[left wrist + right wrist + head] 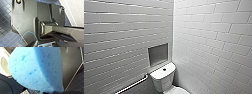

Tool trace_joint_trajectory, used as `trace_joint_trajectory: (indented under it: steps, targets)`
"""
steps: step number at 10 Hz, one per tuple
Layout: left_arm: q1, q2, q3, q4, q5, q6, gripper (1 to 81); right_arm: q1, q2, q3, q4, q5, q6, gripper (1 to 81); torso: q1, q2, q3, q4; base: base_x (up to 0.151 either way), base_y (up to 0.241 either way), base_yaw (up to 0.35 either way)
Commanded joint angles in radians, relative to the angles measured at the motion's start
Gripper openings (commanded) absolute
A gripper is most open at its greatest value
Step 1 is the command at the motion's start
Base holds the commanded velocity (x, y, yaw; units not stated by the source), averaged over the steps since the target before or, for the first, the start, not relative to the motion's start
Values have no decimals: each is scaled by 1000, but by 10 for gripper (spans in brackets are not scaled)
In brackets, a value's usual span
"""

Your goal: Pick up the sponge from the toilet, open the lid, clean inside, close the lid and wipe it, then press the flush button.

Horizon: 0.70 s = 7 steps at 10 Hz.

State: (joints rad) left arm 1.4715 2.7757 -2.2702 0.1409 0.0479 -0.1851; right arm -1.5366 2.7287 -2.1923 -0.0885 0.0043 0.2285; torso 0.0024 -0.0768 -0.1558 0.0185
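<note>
The white toilet [163, 76] stands in the corner at the lower middle of the head view, with its boxy tank facing me. The small dark flush button [164, 69] sits in the centre of the tank top. Only the rear edge of the lid [178, 90] shows. In the right wrist view the bright blue sponge [35, 69] looms very close, bent and pinched at one end, with my right gripper [56, 92] shut on it. My left gripper [41, 45] hangs open over the floor with nothing in it.
White tiled walls meet in the corner behind the toilet. A metal grab bar [132, 86] runs along the left wall, with a grey recessed niche [158, 53] above the tank. Dark blue-grey floor tiles [5, 18] lie under the left arm.
</note>
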Motion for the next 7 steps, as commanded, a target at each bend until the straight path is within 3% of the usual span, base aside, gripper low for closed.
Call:
trace_joint_trajectory:
  steps: [1,7]
  targets:
    - [-44,-14,15,-7,53,1,811,41,-19,13,15,-55,-3,10,0,0,0,0,97,0,0]
    - [-44,-13,15,-7,40,1,811,37,-15,-12,15,-55,-3,10,0,0,0,0,97,0,0]
